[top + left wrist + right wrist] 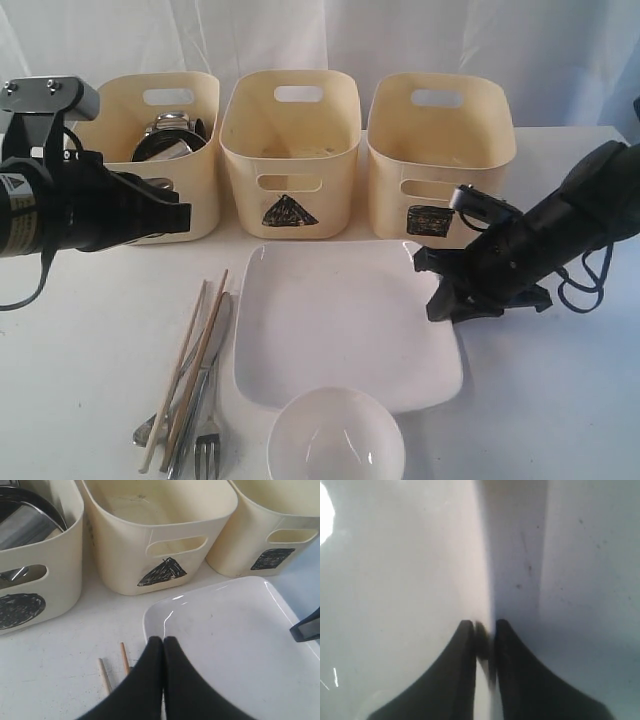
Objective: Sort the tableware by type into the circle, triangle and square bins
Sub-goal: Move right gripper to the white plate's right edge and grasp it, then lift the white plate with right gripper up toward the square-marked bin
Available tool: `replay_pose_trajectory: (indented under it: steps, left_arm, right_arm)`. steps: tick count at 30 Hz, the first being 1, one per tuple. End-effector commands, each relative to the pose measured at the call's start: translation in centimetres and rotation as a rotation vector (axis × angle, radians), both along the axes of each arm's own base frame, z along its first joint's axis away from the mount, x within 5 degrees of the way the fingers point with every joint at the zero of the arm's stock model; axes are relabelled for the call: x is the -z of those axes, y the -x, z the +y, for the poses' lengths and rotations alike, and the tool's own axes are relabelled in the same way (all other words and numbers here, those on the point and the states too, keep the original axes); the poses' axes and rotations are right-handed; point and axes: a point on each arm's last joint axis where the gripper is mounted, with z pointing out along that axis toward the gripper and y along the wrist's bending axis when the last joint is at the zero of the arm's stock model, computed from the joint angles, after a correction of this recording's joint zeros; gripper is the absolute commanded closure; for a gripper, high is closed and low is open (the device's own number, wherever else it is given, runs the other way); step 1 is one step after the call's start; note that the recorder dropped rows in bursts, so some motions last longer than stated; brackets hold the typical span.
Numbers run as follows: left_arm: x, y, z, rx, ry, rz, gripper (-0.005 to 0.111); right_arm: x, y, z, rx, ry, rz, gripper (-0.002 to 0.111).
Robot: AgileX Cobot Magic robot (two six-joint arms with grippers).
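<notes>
The white square plate [340,320] [240,640] [410,570] lies in front of the bins. My right gripper [437,292] [485,625] is shut on its right rim. My left gripper [183,214] [163,639] is shut and empty, hovering above the plate's far-left corner. The circle bin [195,110] [60,545] holds steel mugs and a bowl [172,135] [25,520]. The triangle bin [290,140] [125,545] and the square bin [440,150] [250,545] look empty. Chopsticks [190,365] [104,676], knife [214,335], fork [208,440] and spoon [145,430] lie at front left. The white bowl [335,440] sits in front of the plate.
The three bins stand side by side along the back of the white table [70,340]. A white cloth hangs behind them. My left arm covers the circle bin's mark in the exterior view.
</notes>
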Motion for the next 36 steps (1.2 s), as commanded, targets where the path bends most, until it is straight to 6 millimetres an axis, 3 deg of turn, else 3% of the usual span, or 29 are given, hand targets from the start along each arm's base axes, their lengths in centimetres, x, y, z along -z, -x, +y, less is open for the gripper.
replay_pose_trajectory:
  steps: [1, 6, 15, 28, 36]
  left_arm:
    - [0.0, 0.2, 0.2, -0.006, -0.007, -0.004, 0.107]
    - [0.0, 0.2, 0.3, -0.009, -0.008, -0.005, 0.107]
    - [0.0, 0.1, 0.3, -0.014, -0.011, -0.007, 0.107]
    - [0.0, 0.1, 0.3, -0.018, -0.012, -0.008, 0.107]
    - [0.0, 0.1, 0.3, -0.018, -0.012, -0.008, 0.107]
  right_arm:
    - [0.3, -0.3, -0.1, 0.027, 0.000, -0.020, 0.108]
    - [-0.8, -0.3, 0.2, 0.057, -0.053, -0.028, 0.108]
    - [-6.4, 0.0, 0.3, 0.076, -0.096, -0.196, 0.108]
    - [-10.3, 1.1, 0.4, 0.071, -0.149, -0.281, 0.108]
    - [-14.6, 2.7, 0.7, 0.041, -0.220, -0.396, 0.108]
